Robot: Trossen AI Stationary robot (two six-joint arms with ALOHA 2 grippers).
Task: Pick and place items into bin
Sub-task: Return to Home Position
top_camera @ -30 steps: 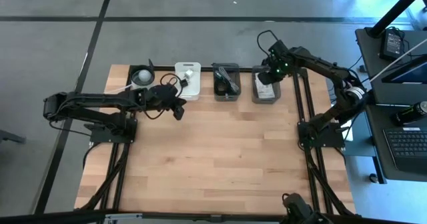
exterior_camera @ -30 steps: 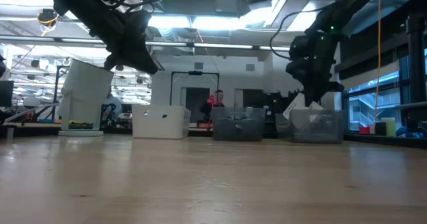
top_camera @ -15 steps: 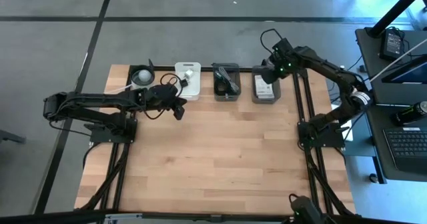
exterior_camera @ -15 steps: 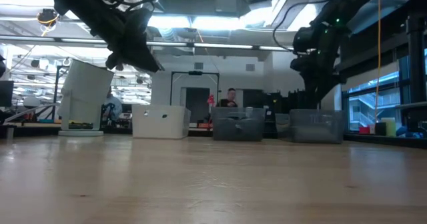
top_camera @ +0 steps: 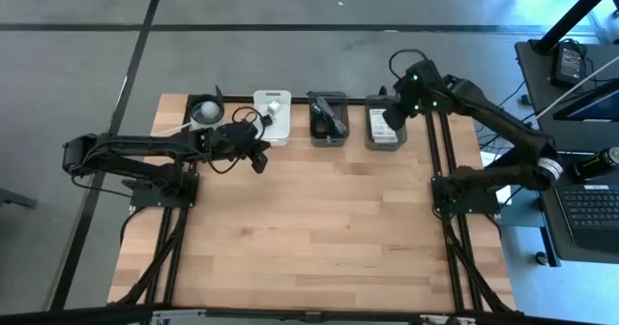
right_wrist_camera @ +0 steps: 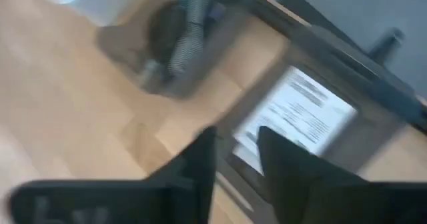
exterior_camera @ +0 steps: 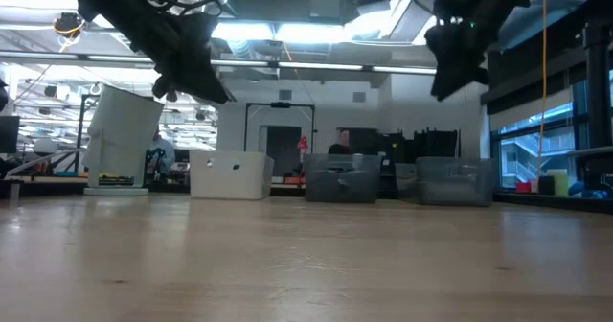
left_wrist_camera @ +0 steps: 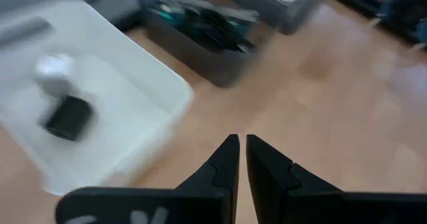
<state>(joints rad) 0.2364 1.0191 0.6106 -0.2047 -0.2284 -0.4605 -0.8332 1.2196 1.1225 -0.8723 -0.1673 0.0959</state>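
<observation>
My right gripper point(top_camera: 394, 118) hangs open and empty above the right grey bin point(top_camera: 385, 143), high in the low view point(exterior_camera: 445, 84). A white printed card point(right_wrist_camera: 301, 112) lies flat in that bin. The middle grey bin point(top_camera: 328, 132) holds a black coiled cable point(right_wrist_camera: 167, 34) and teal strips point(left_wrist_camera: 193, 17). A small black cube point(left_wrist_camera: 67, 117) and a small white item point(left_wrist_camera: 53, 67) lie in the white bin point(top_camera: 274, 130). My left gripper point(top_camera: 259, 162) is shut and empty above the table, just near of the white bin, fingertips together point(left_wrist_camera: 238, 144).
A white cup with a ball point(top_camera: 205, 110) stands at the far left, beside the white bin. The three bins stand in a row along the table's far edge. The wooden table point(top_camera: 309, 228) spreads out nearer than the bins. A desk with a keyboard point(top_camera: 590, 209) stands off the right side.
My right gripper has risen from down at the right grey bin to well above it, drawing slightly toward the table's near right and tipping as it went. The white card now shows uncovered in that bin.
</observation>
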